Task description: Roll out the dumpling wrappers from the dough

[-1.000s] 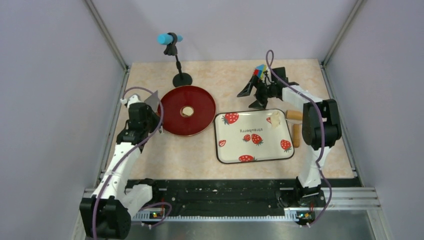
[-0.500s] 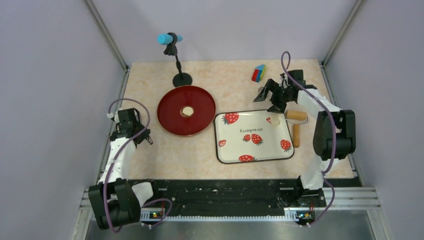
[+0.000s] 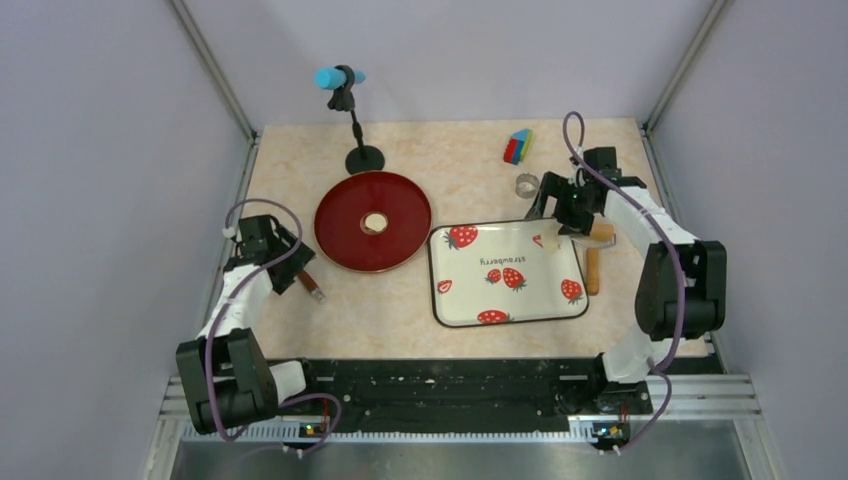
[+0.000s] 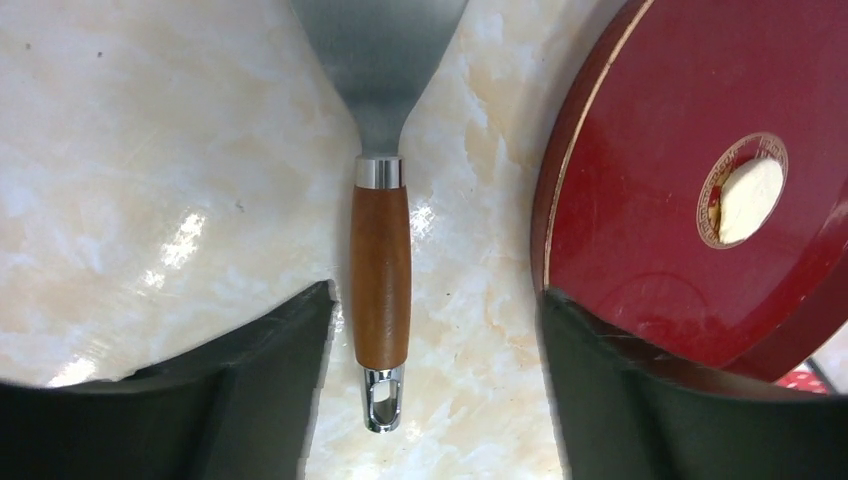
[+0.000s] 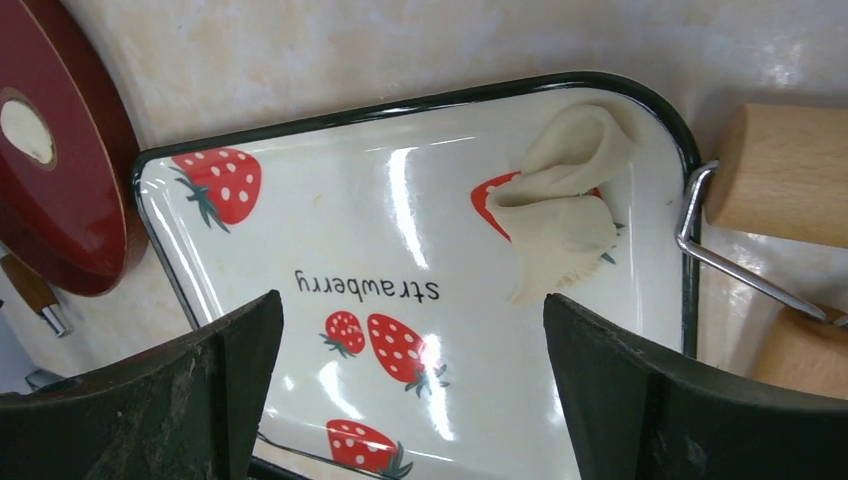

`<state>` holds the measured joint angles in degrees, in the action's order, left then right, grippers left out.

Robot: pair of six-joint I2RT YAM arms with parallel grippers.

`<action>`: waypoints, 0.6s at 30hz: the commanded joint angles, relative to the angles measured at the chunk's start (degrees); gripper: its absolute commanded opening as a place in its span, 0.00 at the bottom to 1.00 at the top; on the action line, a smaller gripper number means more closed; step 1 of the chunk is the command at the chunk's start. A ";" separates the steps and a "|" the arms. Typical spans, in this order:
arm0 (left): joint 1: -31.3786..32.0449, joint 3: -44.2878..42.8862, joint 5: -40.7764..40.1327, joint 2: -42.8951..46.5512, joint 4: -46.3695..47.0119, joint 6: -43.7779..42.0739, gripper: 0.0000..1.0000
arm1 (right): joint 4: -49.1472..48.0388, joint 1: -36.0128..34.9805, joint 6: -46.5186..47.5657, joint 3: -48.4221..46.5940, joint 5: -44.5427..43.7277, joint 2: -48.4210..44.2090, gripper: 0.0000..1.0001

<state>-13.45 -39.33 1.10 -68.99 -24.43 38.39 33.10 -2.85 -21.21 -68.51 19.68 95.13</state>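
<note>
The left end effector (image 4: 432,300) hangs low over the table (image 4: 150,150) with its fingers spread wide, gripping nothing. A metal spatula with a brown wooden handle (image 4: 380,260) lies flat between them, touching neither. Just to the right of that end effector sits a round red plate (image 4: 650,250) with a small round pale cream dumpling wrapper (image 4: 750,190) at its centre.

The right end effector (image 5: 410,300) is also spread open and empty, over a white rectangular tray printed with strawberries (image 5: 400,200). Ahead of its right finger, in the tray's corner, lies the crumpled pale cream dough (image 5: 565,200). A tan wooden rolling pin (image 5: 785,175) rests on the table just beyond that edge of the tray.
</note>
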 commanded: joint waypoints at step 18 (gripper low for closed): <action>-1.00 5.93 10.16 4.98 31.43 -17.41 0.99 | -28.22 0.82 6.89 26.81 -27.68 -32.87 0.99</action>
<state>-14.20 -35.68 8.36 -63.90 -7.20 32.49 21.98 -2.48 -16.34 -52.29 0.43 71.05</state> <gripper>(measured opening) 0.986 0.988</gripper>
